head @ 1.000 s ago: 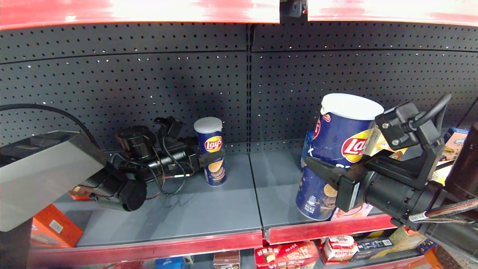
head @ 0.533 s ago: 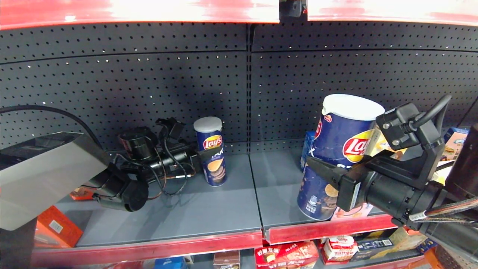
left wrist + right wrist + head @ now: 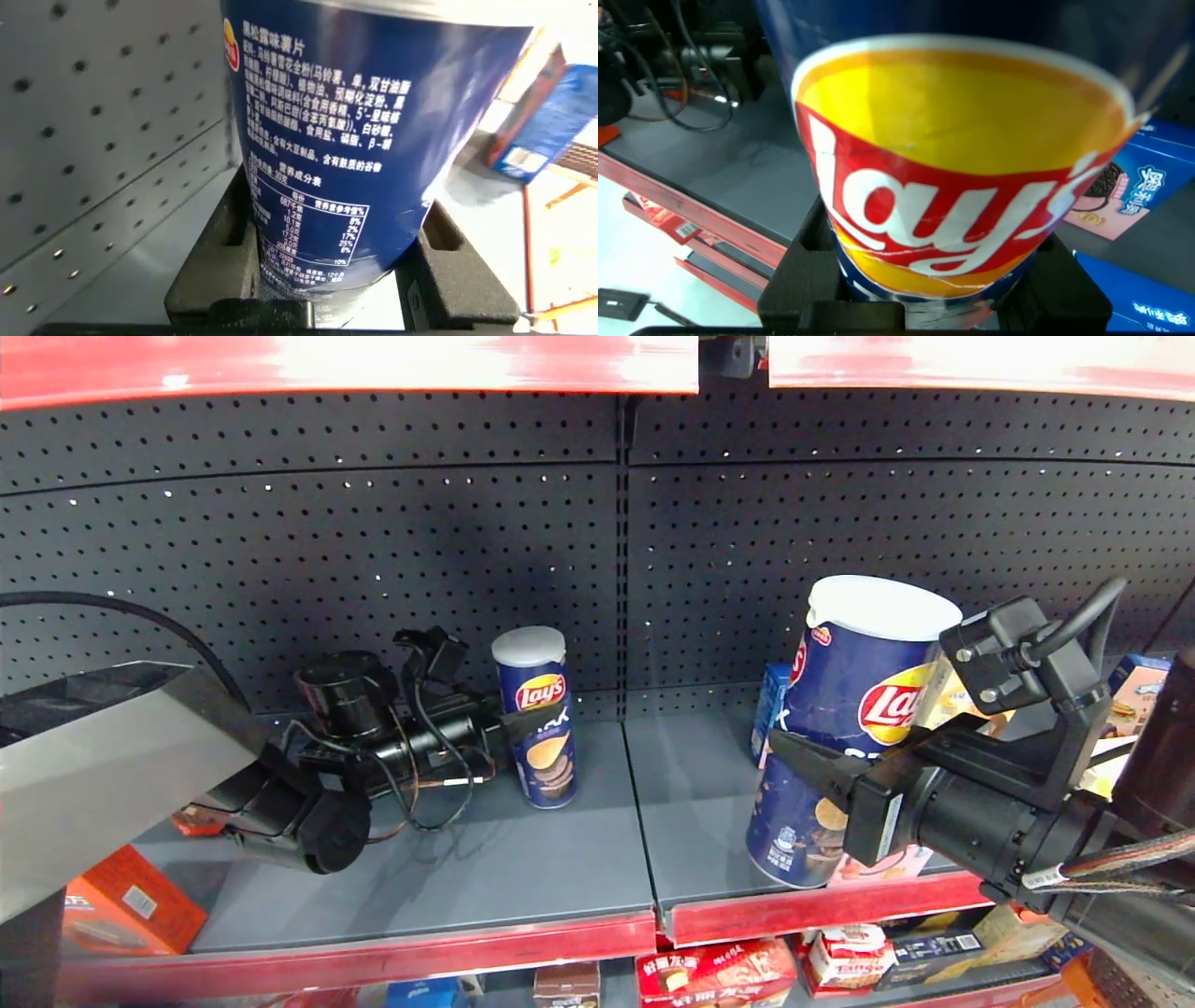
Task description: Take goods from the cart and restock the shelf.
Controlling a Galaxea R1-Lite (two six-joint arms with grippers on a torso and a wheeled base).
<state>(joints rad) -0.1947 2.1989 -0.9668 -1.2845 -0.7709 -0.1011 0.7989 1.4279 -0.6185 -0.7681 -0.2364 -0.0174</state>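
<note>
1. Cans of crisps sit in both claws: the left can (image 3: 540,677) in the left claw (image 3: 537,721), the right can (image 3: 864,691) in the right claw (image 3: 831,775).
2. The left can stands upright at the back of the grey shelf (image 3: 523,868), close to the perforated back wall (image 3: 373,541) and just left of the seam between the two shelf boards. Its base looks to be on the shelf.
3. The left claw is clamped around the middle of that can. In the left wrist view the two black fingers (image 3: 220,247) press on opposite sides of the left can (image 3: 327,140), with the left claw (image 3: 332,271) low on the label.
4. The left arm lies low and nearly level over the left board, coming in from the robot's left, with the claw pointing towards its right.
5. The right can is over the right board near its red front edge, its white lid leaning slightly to the right. I cannot tell whether its base touches the shelf.
6. The right claw grips it at about mid-height. In the right wrist view the right can (image 3: 952,168) sits deep in the right claw (image 3: 934,271), a finger on each side.
7. The right arm comes up from the lower right, with the claw pointing left and towards the shelf.
8. A blue box (image 3: 767,705) stands just behind the right can, and an orange box (image 3: 131,901) lies at the shelf's near-left corner.
</note>
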